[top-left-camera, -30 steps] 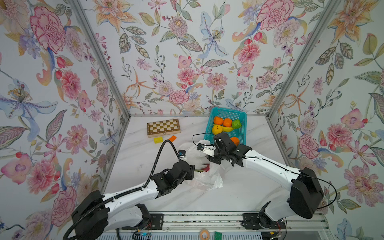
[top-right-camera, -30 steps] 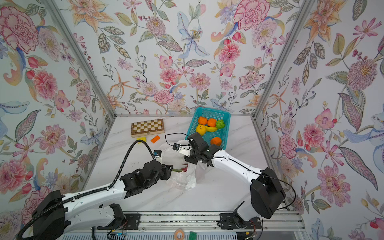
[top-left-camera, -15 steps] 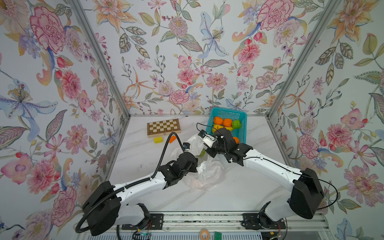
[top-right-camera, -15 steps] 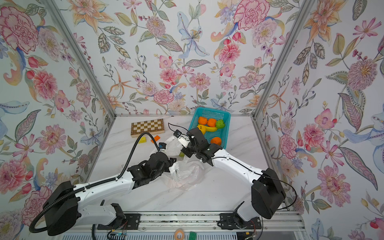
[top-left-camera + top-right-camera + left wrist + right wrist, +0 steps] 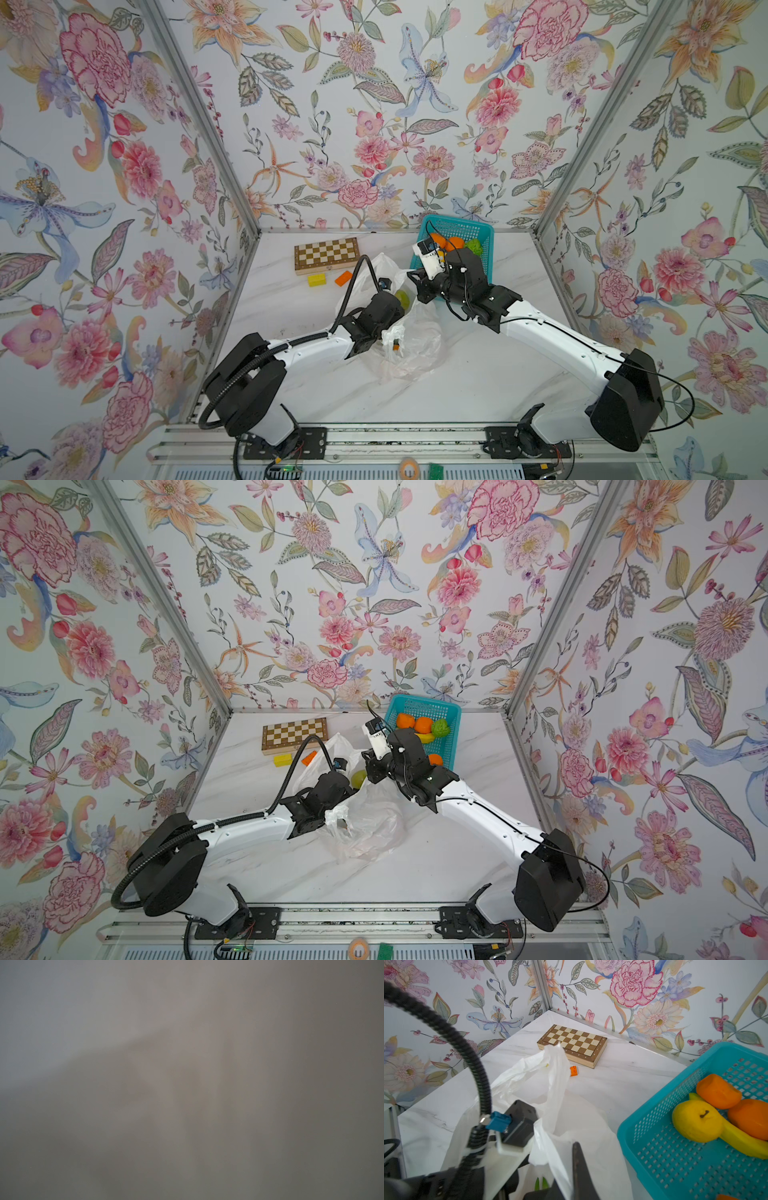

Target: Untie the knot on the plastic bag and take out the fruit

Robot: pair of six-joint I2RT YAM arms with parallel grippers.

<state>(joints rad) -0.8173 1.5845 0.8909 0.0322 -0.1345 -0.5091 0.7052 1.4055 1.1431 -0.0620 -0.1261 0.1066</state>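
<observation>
White film blanks out the whole left wrist view, so we judge that arm is reaching inside the plastic bag (image 5: 409,340). In a top view the left gripper (image 5: 390,303) is buried in the bag's mouth, and we cannot tell how wide its jaws stand. Just past its nose a green fruit (image 5: 402,298) shows inside the opening, and is very likely what it is after. We see no tied knot. The mouth gapes, so we take the untying as done.

To the right, the right gripper (image 5: 563,1185) is clamped tight on a fold of the bag's rim. It holds the fold raised, we think to keep the opening spread for its partner.

Further right stands the teal basket (image 5: 461,226), near the bag. It holds oranges (image 5: 423,725), a yellow apple-like fruit (image 5: 695,1120) and a banana (image 5: 737,1138). We judge it is the drop-off, set close by so each carry is short.
</observation>
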